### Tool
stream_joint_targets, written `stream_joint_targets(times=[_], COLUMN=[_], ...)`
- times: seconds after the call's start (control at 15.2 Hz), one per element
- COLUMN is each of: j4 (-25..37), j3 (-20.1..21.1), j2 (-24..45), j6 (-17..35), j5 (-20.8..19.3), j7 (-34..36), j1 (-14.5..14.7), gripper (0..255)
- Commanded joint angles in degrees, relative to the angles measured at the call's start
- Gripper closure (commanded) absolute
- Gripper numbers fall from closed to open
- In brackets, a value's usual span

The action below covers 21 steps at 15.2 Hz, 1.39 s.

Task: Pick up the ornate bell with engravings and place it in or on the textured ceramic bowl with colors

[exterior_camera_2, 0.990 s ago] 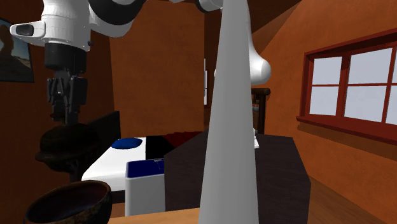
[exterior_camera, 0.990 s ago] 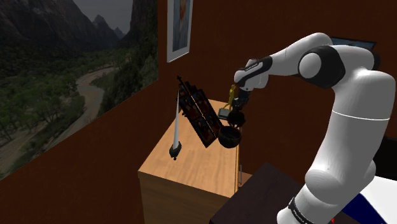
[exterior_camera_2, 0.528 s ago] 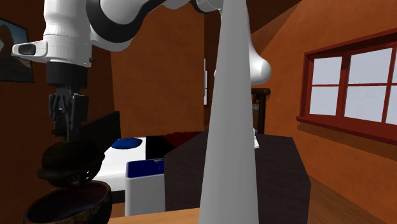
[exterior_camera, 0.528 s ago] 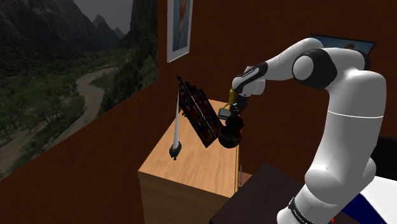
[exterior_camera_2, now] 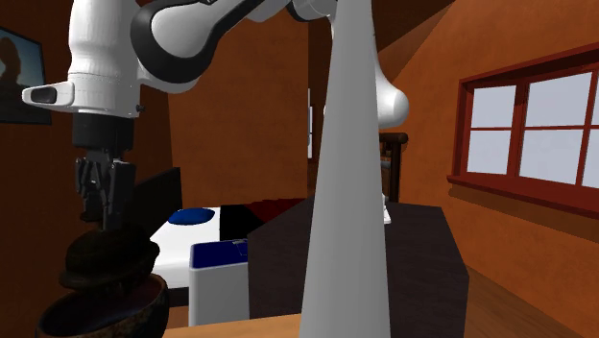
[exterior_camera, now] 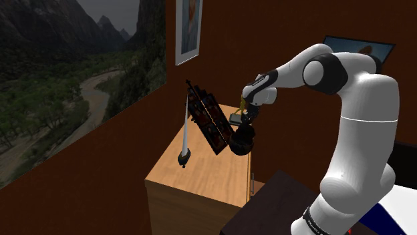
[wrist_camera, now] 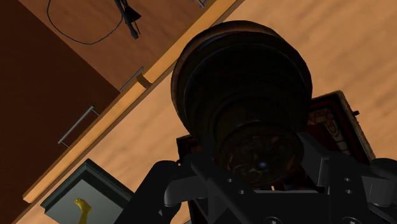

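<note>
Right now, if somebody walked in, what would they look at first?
Probably the big white robot arm, reaching over a light wooden cabinet. Its black gripper holds a dark brown ridged bell by the top, at the mouth of a dark round bowl. A huge mountain valley picture covers the wall at the shoulder view's left.

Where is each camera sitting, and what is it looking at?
Shoulder view: beside and a little behind the robot, looking down at the wooden cabinet; the white arm and hand show.
Second exterior view: low near the cabinet top, facing across the room toward the window; a tall grey spike rises close in front.
Wrist view: on the hand, looking down past the dark bell at the cabinet top; black fingers show.
Shared: the first two both show the bell held over the bowl.
</note>
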Motion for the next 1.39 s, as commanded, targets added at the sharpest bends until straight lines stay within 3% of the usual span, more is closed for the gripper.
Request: stream_joint_targets(times=[0.0,0.2,0.26,0.59,0.86,1.32], j4=[0.00,0.00,-0.02,0.00,0.37,0.37], j3=[0.01,0.01,0.00,0.01,-1.13,-1.12], j2=[0.00,0.00,-0.02,0.00,-5.33,-5.33], j6=[0.08,0.08,0.09,0.08,-5.42,-5.42], j5=[0.02,0.02,0.02,0.02,-2.27,-2.28], j7=[-0.02,-0.02,-0.04,-0.02,1.48,1.49], j1=[-0.01,-0.01,-0.02,-0.01,0.73,0.72], gripper=[255,255,0,0,0,0])
